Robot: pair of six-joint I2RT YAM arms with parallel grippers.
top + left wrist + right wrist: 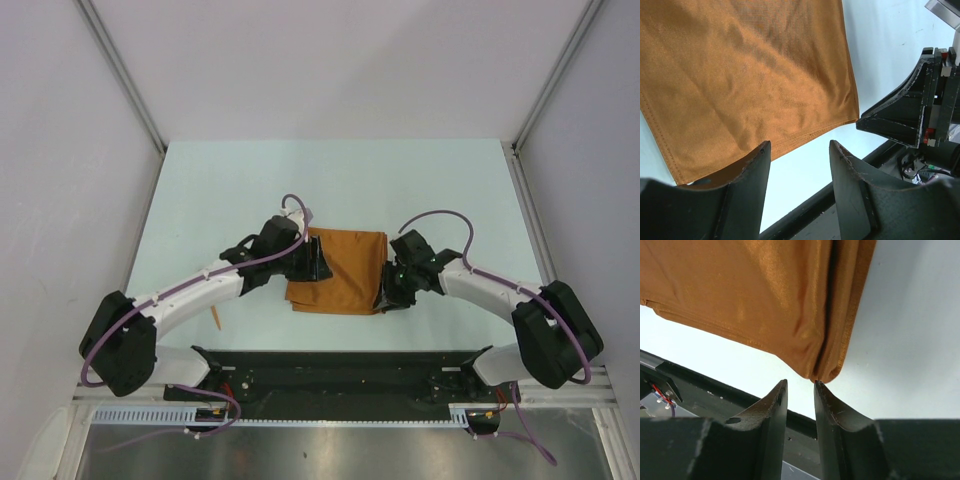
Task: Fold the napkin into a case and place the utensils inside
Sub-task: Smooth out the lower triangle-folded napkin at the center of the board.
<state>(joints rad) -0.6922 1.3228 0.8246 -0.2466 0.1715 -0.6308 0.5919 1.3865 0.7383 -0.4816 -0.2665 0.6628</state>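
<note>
Napkin (pixel 340 272), folded into a layered rectangle, lies mid-table (pixel 250 190) between both arms. We see the left fingers (pixel 747 195) spread apart above it, gripping nothing; one hides part of the hem. The right fingers (pixel 835 420) stand narrowly parted, with the folded corner just at their tips, unclamped. A slim orange stick (pixel 215 318) lies beside the left arm (pixel 190 290), partly hidden.
</note>
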